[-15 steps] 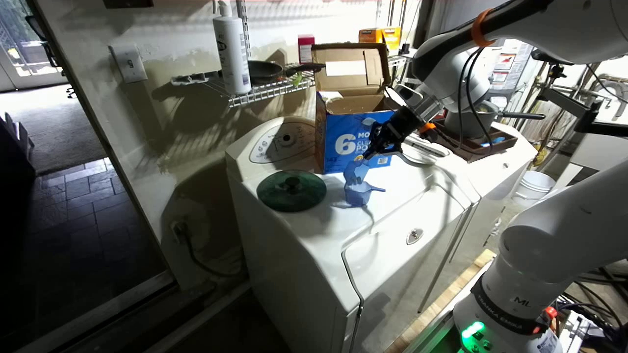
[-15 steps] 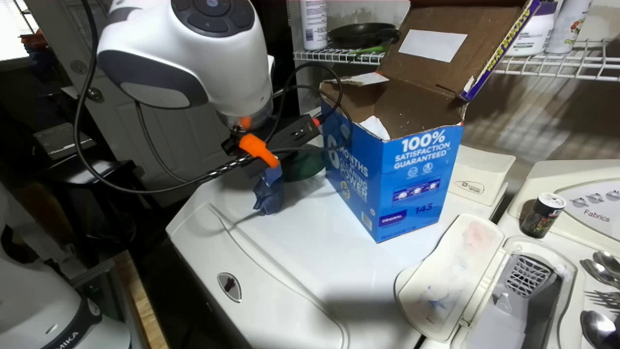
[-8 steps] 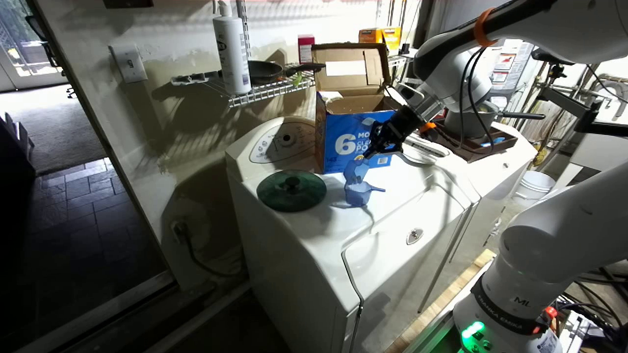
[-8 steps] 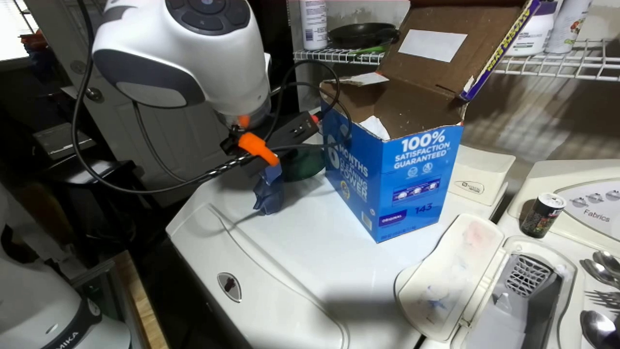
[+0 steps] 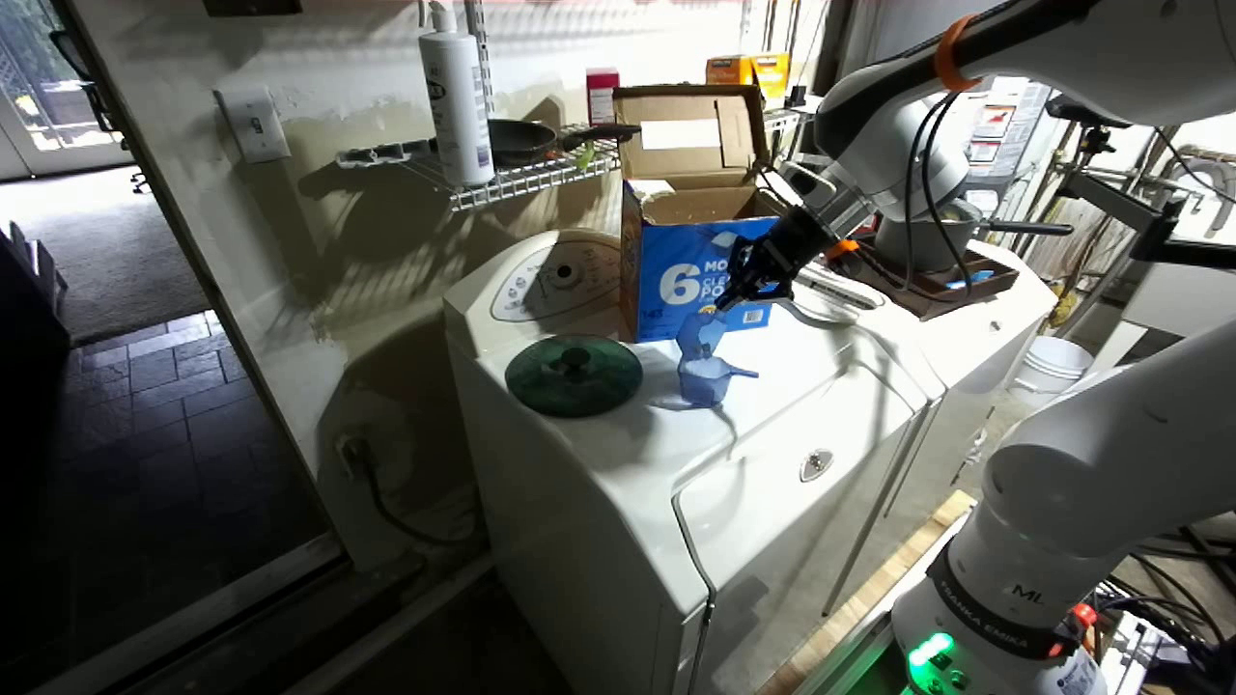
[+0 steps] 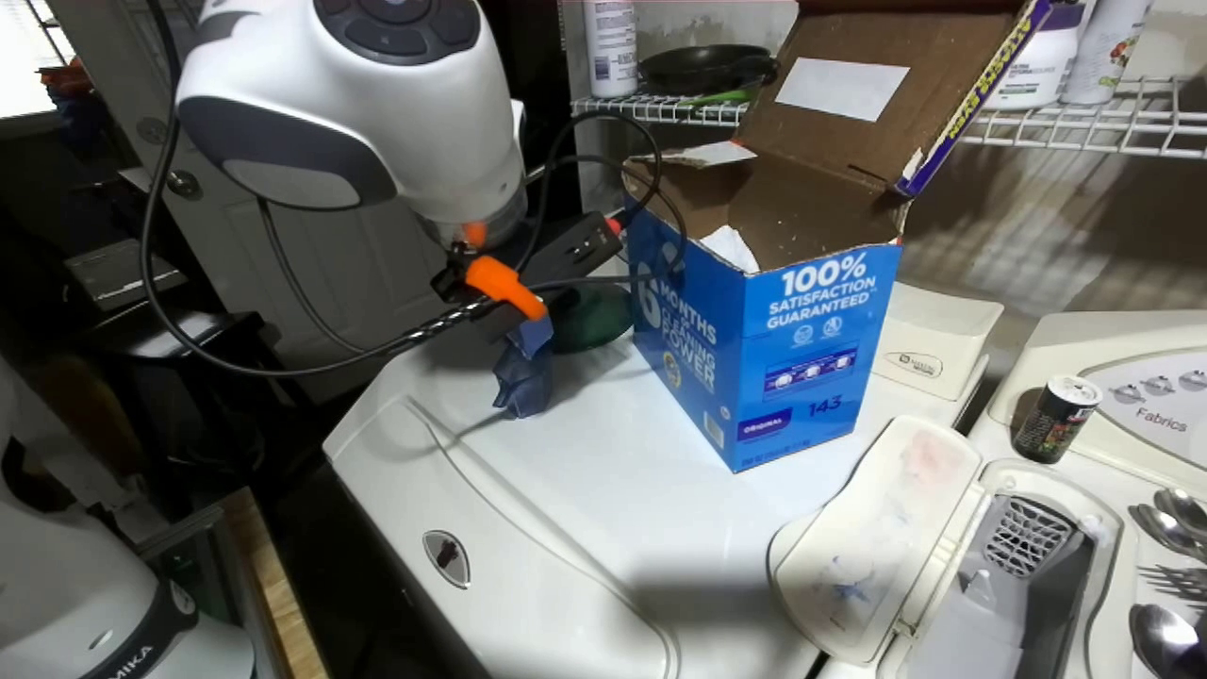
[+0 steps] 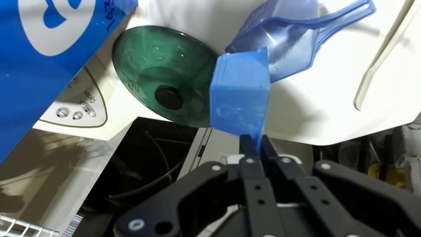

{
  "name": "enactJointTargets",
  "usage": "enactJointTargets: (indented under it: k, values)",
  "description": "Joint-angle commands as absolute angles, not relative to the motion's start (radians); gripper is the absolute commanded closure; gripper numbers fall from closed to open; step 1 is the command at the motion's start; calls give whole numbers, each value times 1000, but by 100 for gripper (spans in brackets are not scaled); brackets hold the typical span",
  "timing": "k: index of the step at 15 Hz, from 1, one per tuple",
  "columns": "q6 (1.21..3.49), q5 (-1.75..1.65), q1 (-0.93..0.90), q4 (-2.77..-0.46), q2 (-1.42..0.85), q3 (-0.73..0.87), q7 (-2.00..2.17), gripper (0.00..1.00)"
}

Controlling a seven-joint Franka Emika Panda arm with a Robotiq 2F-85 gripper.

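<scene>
Gripper (image 7: 257,141) clamped on its thin end, I hold an angular translucent-blue plastic scoop (image 7: 239,93) over a second blue plastic scoop (image 7: 292,49) on the white laundry machine (image 6: 603,471); whether they touch, I cannot tell. The held one should be light, stiff and slick, best pinched at that narrow end. Something white and papery (image 6: 730,247) shows inside the open blue cardboard box (image 6: 811,330); a grey pot (image 5: 925,247) sits in a dark-brown tray (image 5: 975,294).
</scene>
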State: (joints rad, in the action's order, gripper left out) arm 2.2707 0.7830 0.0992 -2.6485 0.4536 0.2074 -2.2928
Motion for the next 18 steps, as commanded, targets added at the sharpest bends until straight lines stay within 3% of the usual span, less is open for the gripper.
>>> enactJointTargets:
  k: [1, 18]
  values:
    - [2303, 776, 85, -2680, 489, 211, -2316, 98]
    - [2275, 767, 80, -2701, 537, 225, -2444, 98]
